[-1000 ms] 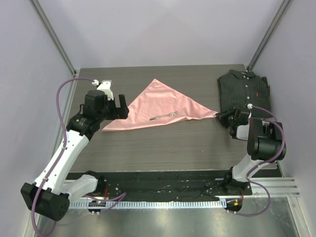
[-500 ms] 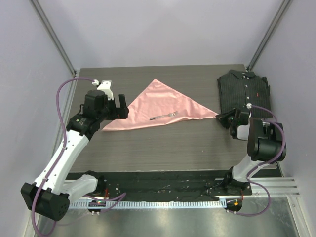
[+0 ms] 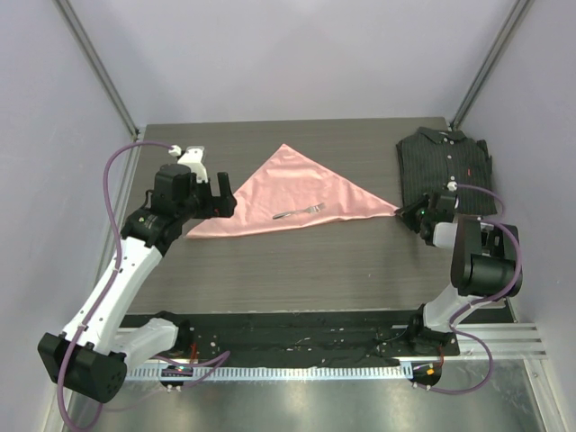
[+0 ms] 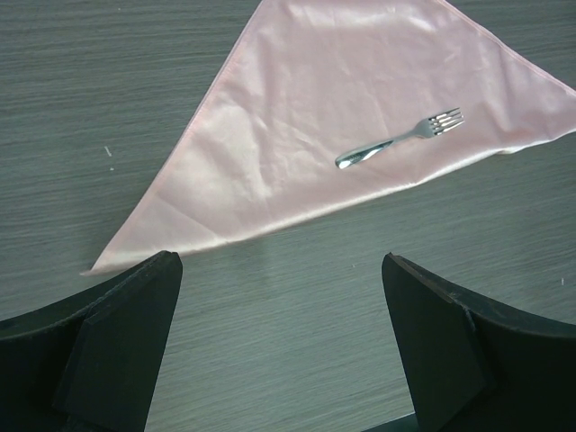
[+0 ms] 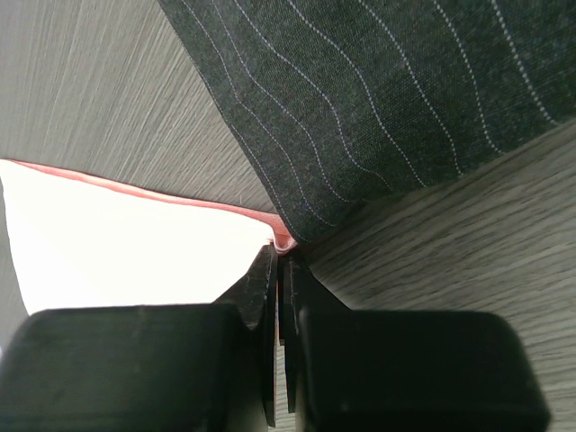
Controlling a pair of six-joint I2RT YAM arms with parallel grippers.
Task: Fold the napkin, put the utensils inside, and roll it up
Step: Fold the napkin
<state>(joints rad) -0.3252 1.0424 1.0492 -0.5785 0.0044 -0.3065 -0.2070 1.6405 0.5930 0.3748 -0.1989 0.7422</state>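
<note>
The napkin [image 3: 292, 184] lies on the dark wood-grain table [image 3: 297, 261], folded into a flat triangle of glossy salmon satin. The fork [image 3: 299, 212] — slim, bright metal — rests on it near the long edge. Folding and placing look done; rolling is left. The right gripper [image 3: 407, 212] is pinched tight on the cloth's right tip, beside the pinstriped shirt [image 3: 445, 166] — the left gripper [image 3: 223, 200] gapes wide near the left corner.

Fork [image 3: 298, 212] on napkin [image 3: 288, 184], centre of table [image 3: 297, 270]; shirt [image 3: 445, 166] at far R, just beside napkin's R tip.
</note>
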